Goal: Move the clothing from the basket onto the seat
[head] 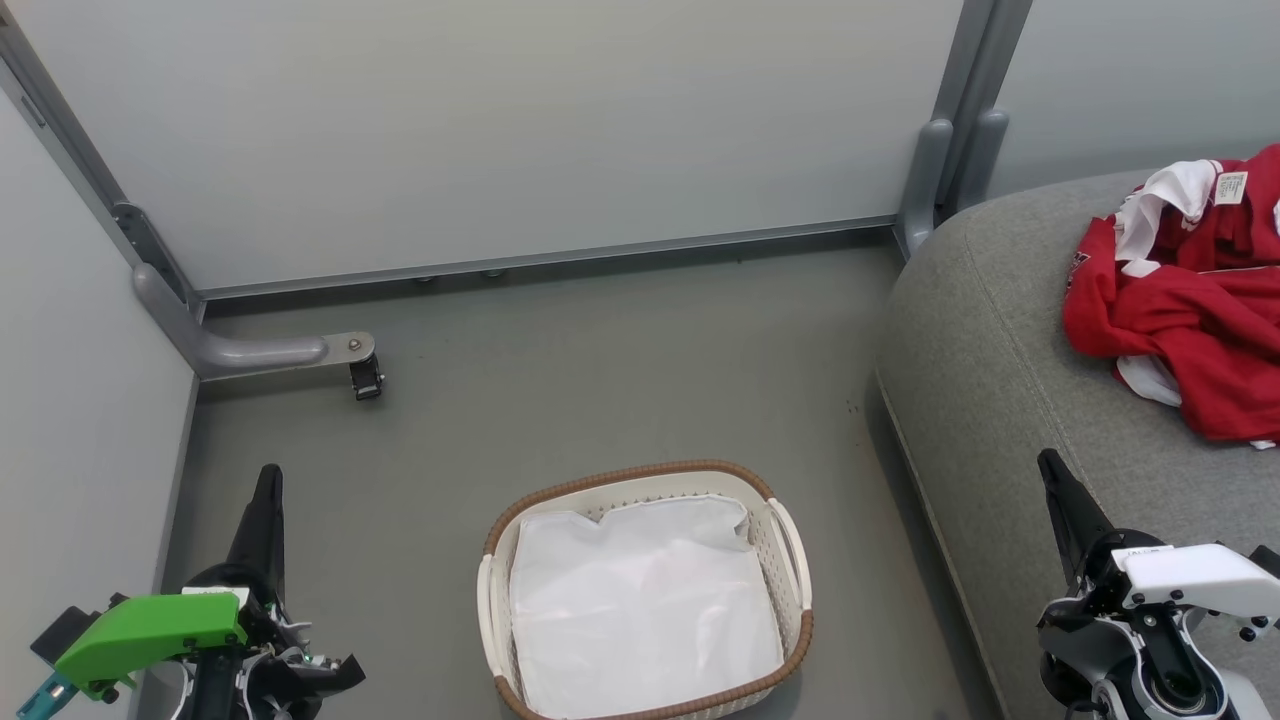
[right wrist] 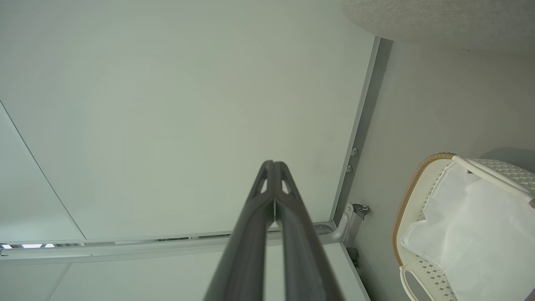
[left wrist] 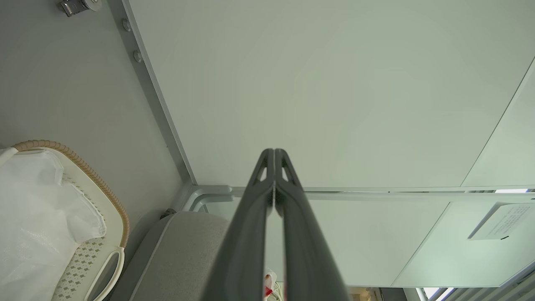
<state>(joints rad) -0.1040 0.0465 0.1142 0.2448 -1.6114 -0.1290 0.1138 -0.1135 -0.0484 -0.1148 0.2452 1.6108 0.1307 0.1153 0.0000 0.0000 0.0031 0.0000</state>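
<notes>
- The clothing (head: 1190,300) – a red jersey with white panels – is being shown lying crumpled on the seat (head: 990,380), at the right edge of the head view, with a white label (head: 1231,187) turned up near its top.
- The seat, a large light grey cushion with a stitched seam, is being seen standing on the floor (head: 560,380) just to the right of the basket (head: 640,478).
- The basket is being shown standing upright on the grey floor, low in the middle of the head view and well apart from the clothing; a white liner (head: 640,610) is lying spread inside it.
- The left claw (head: 268,478) is being held at the lower left of the head view, over the floor to the left of the basket and touching nothing. In the left wrist view its two dark fingers (left wrist: 250,234) are being pressed together at the tips – closed, with nothing gripped.
- The right claw (head: 1048,462) is being held at the lower right, over the near part of the seat and apart from the clothing. In the right wrist view its fingers (right wrist: 250,242) are meeting at the tips – closed, with nothing between them.
- Pale wall panels (head: 500,130) in grey frames are being seen beyond the floor.
</notes>
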